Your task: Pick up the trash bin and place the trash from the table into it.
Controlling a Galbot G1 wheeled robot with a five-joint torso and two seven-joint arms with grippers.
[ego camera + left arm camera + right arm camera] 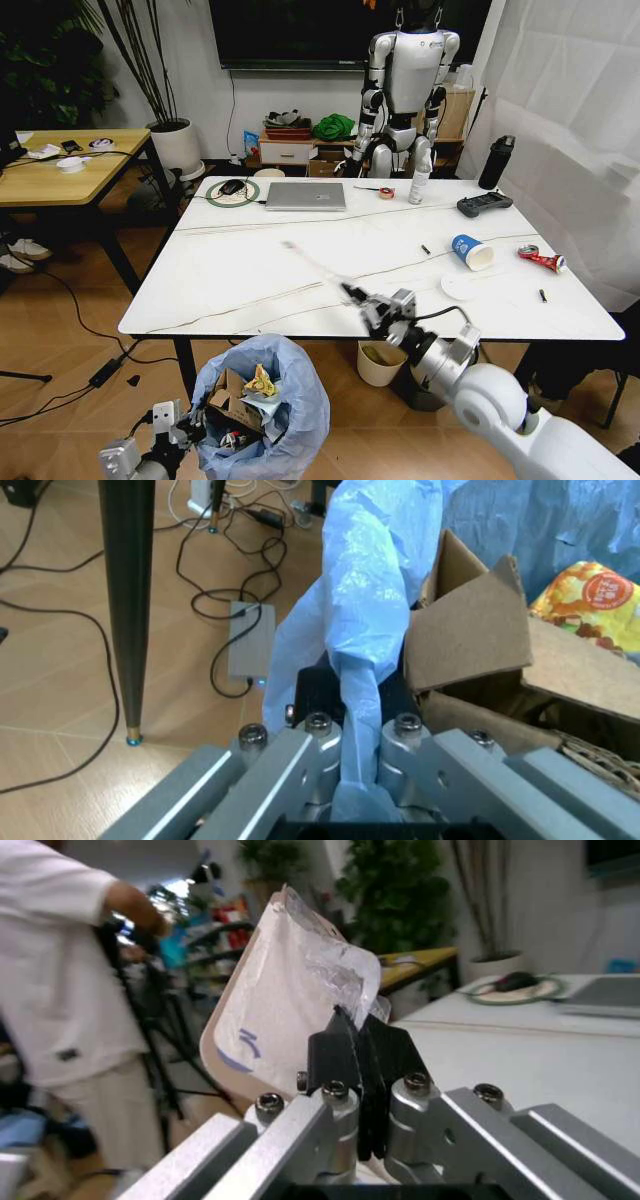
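The trash bin [290,420], lined with a puffy light-blue bag, is low in front of the table [250,280]. My left gripper [196,428] is shut on the bag at its rim, seen close in the left wrist view as blue plastic [355,630] pinched in that gripper [355,686]. Brown cardboard [470,622] and a yellow wrapper [590,604] lie inside. My right gripper [352,293] is over the table's front edge, shut on a whitish-beige tray [290,1005] that sticks up from it [362,1039]. A blue paper cup [470,251], a white disc [460,288] and a crushed red can [541,259] lie at the table's right.
A silver laptop [306,195], a mouse on its pad [233,188], a black controller [484,204] and a black bottle [496,162] sit at the table's far side. A cream bin [380,362] stands under the table. A black table leg [128,607] and cables are beside the bin.
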